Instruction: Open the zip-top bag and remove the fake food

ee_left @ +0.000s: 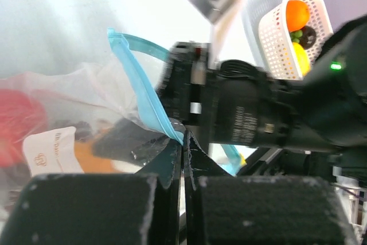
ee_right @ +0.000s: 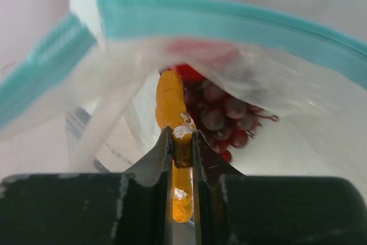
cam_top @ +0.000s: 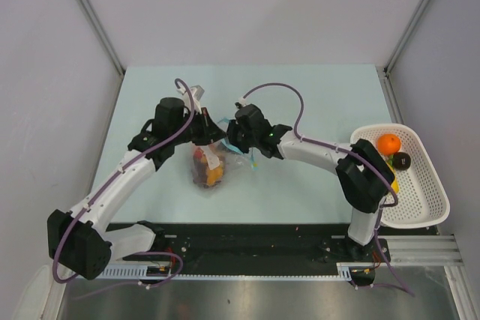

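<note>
The zip-top bag [cam_top: 208, 167] lies mid-table with its mouth pulled open, its teal zip strip [ee_left: 139, 82] stretched. My left gripper [cam_top: 212, 131] is shut on one lip of that strip [ee_left: 184, 136]. My right gripper [cam_top: 231, 139] reaches into the bag mouth and is shut on a yellow-orange oblong piece of fake food [ee_right: 171, 102], pinched between its fingertips [ee_right: 182, 135]. Deeper in the bag sit dark red grapes [ee_right: 226, 117] and a red ball [ee_right: 192, 72]. The other lip of the zip strip [ee_right: 229, 22] arches above them.
A white perforated basket [cam_top: 422, 189] stands at the table's right edge. It holds an orange ball [cam_top: 388, 144], a dark piece [cam_top: 402, 160] and a yellow piece partly hidden by the right arm. White walls enclose the table on three sides.
</note>
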`<state>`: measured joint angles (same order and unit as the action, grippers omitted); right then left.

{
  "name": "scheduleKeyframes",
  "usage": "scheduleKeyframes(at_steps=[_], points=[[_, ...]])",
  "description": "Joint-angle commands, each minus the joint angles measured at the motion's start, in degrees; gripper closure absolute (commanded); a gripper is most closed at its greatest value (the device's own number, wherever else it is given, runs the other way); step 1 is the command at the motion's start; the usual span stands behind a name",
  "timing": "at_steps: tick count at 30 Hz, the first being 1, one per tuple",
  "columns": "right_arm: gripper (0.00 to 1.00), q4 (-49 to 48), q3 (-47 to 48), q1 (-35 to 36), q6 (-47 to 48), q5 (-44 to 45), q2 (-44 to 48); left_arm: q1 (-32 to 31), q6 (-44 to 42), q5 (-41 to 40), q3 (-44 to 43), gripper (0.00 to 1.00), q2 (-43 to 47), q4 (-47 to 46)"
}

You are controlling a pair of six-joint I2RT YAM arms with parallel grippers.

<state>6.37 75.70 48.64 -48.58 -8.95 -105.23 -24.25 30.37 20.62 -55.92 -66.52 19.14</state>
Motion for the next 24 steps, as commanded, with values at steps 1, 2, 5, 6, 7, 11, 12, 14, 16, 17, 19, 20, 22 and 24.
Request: scheduleKeyframes(at_steps=[1, 2, 5, 6, 7, 11, 12, 14, 16, 17, 19, 20, 22, 24], points=[[1.0, 10.74, 1.82, 0.23, 3.84, 6.91, 7.58, 0.26, -3.82, -2.17, 0.29, 1.0, 1.57, -0.5], [1.0, 11.9, 1.82, 0.14, 4.8, 7.97, 8.54, 0.26, -4.0, -1.9, 0.55, 1.0, 1.74, -0.59], [1.0, 15.42, 1.82, 0.22, 6.38, 11.23, 11.97, 0.17, -3.48, -1.03, 1.6, 1.0, 2.8, -1.47], [1.0, 16.03, 1.82, 0.14, 6.65, 12.11, 12.76, 0.17, -3.13, -0.59, 2.56, 1.0, 3.06, -1.73], [1.0, 18.22, 1.82, 0.14, 6.83, 12.9, 14.6, 0.17, -2.95, -0.41, 2.83, 1.0, 3.33, -1.91], [1.0, 26.4, 1.82, -0.83, 6.04, 18.34, 19.78, 0.17, -3.39, -0.14, 4.32, 1.0, 3.59, -2.52], [1.0, 29.02, 1.82, -1.0, 6.47, 20.62, 21.19, 0.26, -3.74, -0.32, 4.42, 1.0, 3.5, -2.44], [1.0, 32.02, 1.82, -1.7, 6.83, 23.35, 26.09, 0.52, -3.91, 0.12, 4.33, 1.0, 2.89, -2.26], [1.0, 36.49, 1.82, -4.5, 6.92, 26.08, 29.8, 0.7, -3.83, 0.73, 4.24, 1.0, 2.45, -2.52], [1.0, 38.35, 1.82, -6.0, 6.48, 26.61, 33.3, 0.7, -3.83, 0.91, 4.15, 1.0, 2.45, -2.79], [1.0, 44.5, 1.73, -12.73, 5.25, 27.67, 37.45, 0.7, -3.21, 1.78, 4.24, 1.0, 2.01, -3.66], [1.0, 48.0, 1.3, -15.39, 5.33, 27.5, 41.73, 0.7, -2.95, 2.05, 4.33, 1.0, 1.84, -3.93], [0.99, 50.22, 0.5, -24.94, 8.05, 26.97, 45.71, 0.7, -2.69, 2.75, 4.77, 1.0, 1.83, -4.89], [0.99, 51.37, -0.29, -32.61, 11.03, 23.12, 50.81, 0.7, -2.6, 3.46, 5.03, 1.0, 1.92, -5.86]])
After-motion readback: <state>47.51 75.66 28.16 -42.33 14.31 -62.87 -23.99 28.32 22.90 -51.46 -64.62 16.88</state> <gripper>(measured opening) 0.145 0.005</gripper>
